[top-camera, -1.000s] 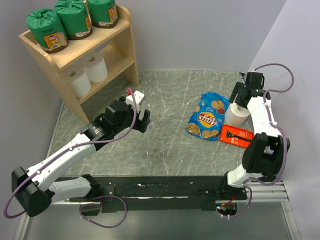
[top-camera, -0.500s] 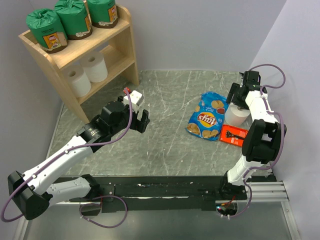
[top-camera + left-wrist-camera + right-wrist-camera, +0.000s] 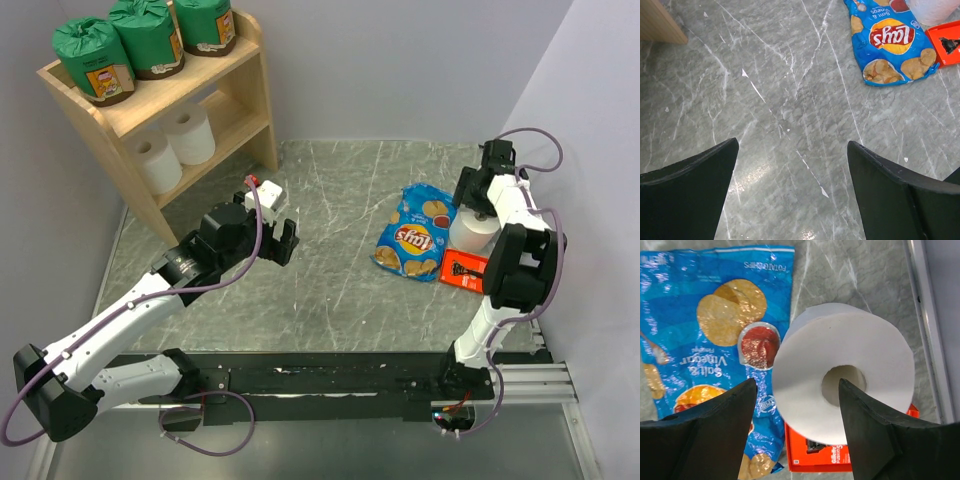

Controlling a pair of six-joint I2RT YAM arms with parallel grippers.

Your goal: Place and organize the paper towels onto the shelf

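Observation:
The wooden shelf [image 3: 252, 110] stands at the far left. Three green-wrapped rolls [image 3: 148, 38] sit on its top tier and two bare white rolls [image 3: 175, 148] on its lower tier. A third white roll [image 3: 473, 230] stands upright on the table at the right, its hollow core up; it also shows in the right wrist view [image 3: 860, 345]. My right gripper [image 3: 478, 198] hovers just above this roll, open, its fingers [image 3: 715, 425] apart over it and not touching it. My left gripper [image 3: 278, 235] is open and empty over bare table mid-left [image 3: 792, 145].
A blue chip bag [image 3: 413, 233] lies left of the white roll, touching it [image 3: 705, 325]. A flat red packet [image 3: 470, 270] lies partly under the roll's near side [image 3: 815, 455]. The right wall and table edge rail [image 3: 927, 315] are close. A shelf foot [image 3: 660, 22] is near my left gripper.
My right arm has folded in and its gripper has settled more directly above the white roll. My left gripper has barely moved, staying open.

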